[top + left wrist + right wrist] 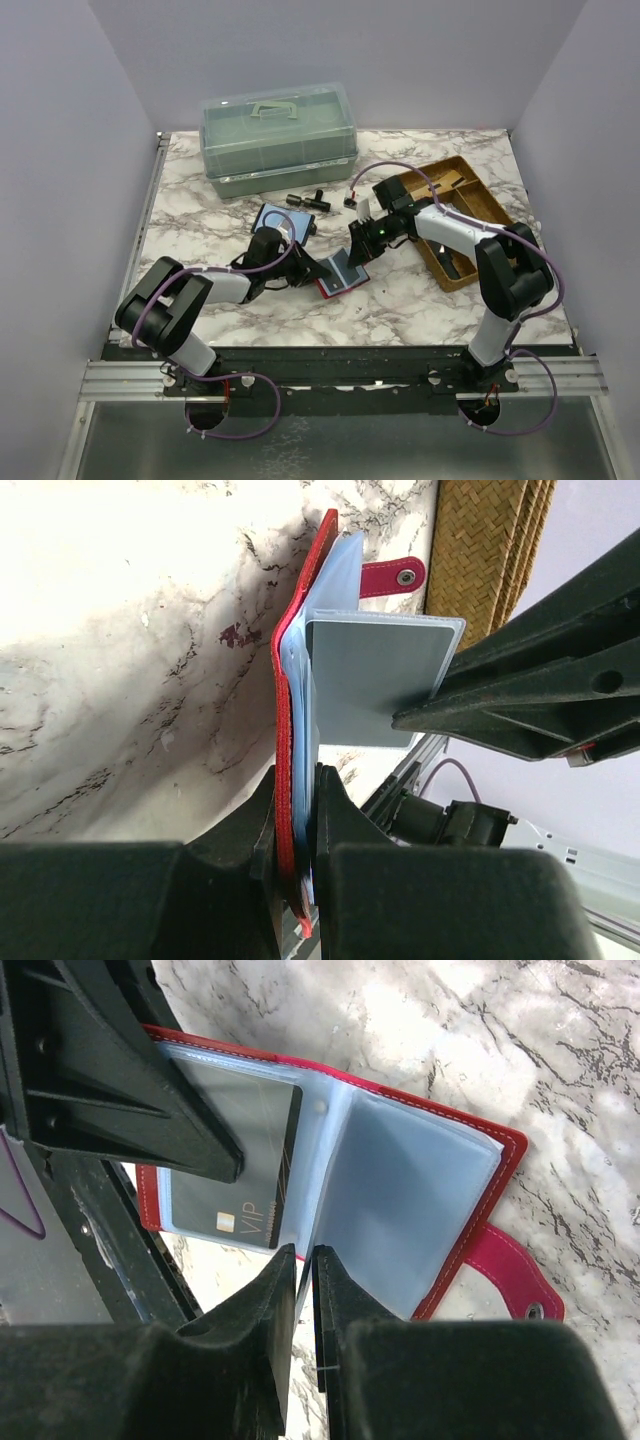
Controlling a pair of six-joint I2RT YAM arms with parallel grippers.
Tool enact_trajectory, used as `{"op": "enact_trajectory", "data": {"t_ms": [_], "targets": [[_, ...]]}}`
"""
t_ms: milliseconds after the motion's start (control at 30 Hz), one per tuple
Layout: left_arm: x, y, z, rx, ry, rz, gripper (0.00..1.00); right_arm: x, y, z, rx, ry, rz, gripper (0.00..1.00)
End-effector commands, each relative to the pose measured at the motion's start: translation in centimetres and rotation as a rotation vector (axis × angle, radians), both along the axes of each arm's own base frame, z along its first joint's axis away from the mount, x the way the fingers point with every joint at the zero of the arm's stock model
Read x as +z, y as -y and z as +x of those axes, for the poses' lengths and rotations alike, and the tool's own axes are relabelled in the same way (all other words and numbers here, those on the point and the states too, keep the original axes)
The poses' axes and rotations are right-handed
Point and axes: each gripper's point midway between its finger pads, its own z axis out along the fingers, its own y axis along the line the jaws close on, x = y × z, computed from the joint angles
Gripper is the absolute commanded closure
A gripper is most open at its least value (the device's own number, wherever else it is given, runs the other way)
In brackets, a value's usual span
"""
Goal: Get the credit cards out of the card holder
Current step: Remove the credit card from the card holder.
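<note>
The red card holder [341, 277] lies open at the table's middle, with blue inner sleeves [410, 1210] and its red tab [510, 1270] to one side. My left gripper [318, 271] is shut on one edge of it [283, 740]. My right gripper [360, 250] is shut on an inner sleeve with a grey card in it, which stands up from the spine. In the right wrist view this sleeve is edge-on between the closed jaws [304, 1260]. A dark card marked VIP [235, 1175] sits in the other half's sleeve, under a left finger [120, 1090].
A dark-edged blue folding case [280, 221] lies just behind the left gripper. Small black parts [306, 201] lie behind that. A green lidded box [278, 137] stands at the back left. A wooden tray [462, 212] is on the right, under the right arm.
</note>
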Motion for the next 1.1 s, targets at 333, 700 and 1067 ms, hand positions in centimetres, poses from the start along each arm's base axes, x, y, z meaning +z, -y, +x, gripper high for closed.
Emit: {"op": "enact_trajectory", "data": {"t_ms": [333, 700, 1067], "targets": [[1.2, -0.4, -0.5, -0.055, 0.111, -0.042, 0.88, 0.6, 0.6, 0.1, -0.034, -0.099, 0.109, 1.0], [4.4, -4.7, 0.7, 0.109, 0.267, 0.04, 0.16, 3.2, 1.4, -1.0, -0.06, -0.217, 0.322, 1.0], [10.9, -3.4, 0.2, 0.113, 0.312, -0.211, 0.05, 4.1, 1.6, -1.6, -0.044, -0.335, 0.467, 1.0]]}}
